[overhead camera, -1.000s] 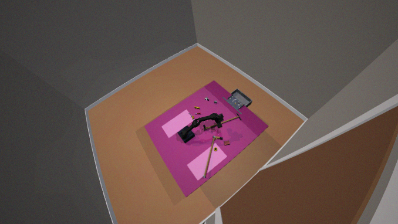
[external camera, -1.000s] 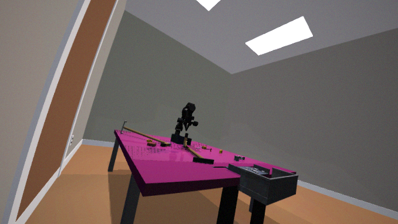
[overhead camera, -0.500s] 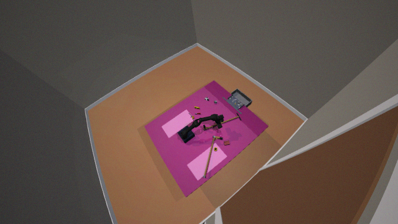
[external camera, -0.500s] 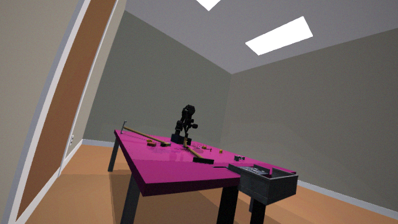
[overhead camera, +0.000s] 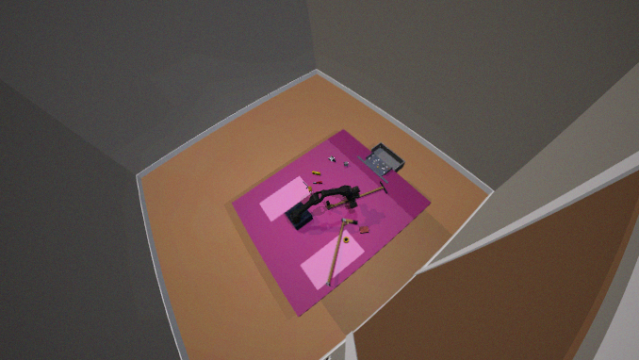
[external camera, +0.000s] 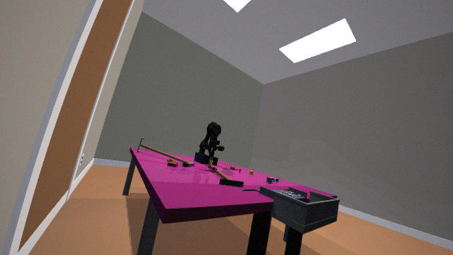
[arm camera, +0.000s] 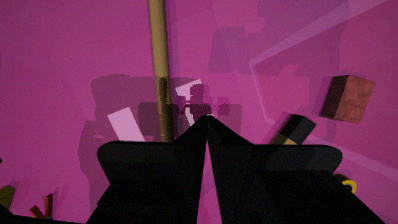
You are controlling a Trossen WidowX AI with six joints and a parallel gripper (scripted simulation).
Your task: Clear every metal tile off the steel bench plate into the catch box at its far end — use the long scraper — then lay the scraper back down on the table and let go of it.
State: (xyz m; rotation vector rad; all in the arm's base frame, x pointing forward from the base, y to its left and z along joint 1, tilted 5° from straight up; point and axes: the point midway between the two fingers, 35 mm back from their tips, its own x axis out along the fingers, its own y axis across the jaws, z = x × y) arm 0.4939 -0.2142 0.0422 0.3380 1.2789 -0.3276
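Observation:
My gripper point(overhead camera: 352, 204) point(external camera: 212, 157) point(arm camera: 206, 119) is shut and empty, above the table beside a long wooden handle. That handle belongs to the tool with a wide dark blade, likely the long scraper point(overhead camera: 369, 192) point(external camera: 222, 174) point(arm camera: 159, 40), which lies on the table, its blade toward the far side. In the wrist view the handle passes left of my fingertips, its lower part hidden behind the left finger. The steel plate point(overhead camera: 385, 171) has several small metal tiles point(overhead camera: 376, 163) point(external camera: 290, 193) on it. The catch box point(overhead camera: 400, 166) point(external camera: 287, 208) sits beyond it, past the table edge.
A second long-handled tool point(overhead camera: 335, 254) point(external camera: 164, 154) lies across the other side of the table point(overhead camera: 278, 250). Near its head are a reddish block point(overhead camera: 364, 230) point(external camera: 172, 164) point(arm camera: 347, 99) and a yellow ring point(overhead camera: 346, 239). A yellow piece point(overhead camera: 316, 172), a red piece point(overhead camera: 318, 182) and small metal parts point(overhead camera: 332, 159) lie on the plate's side.

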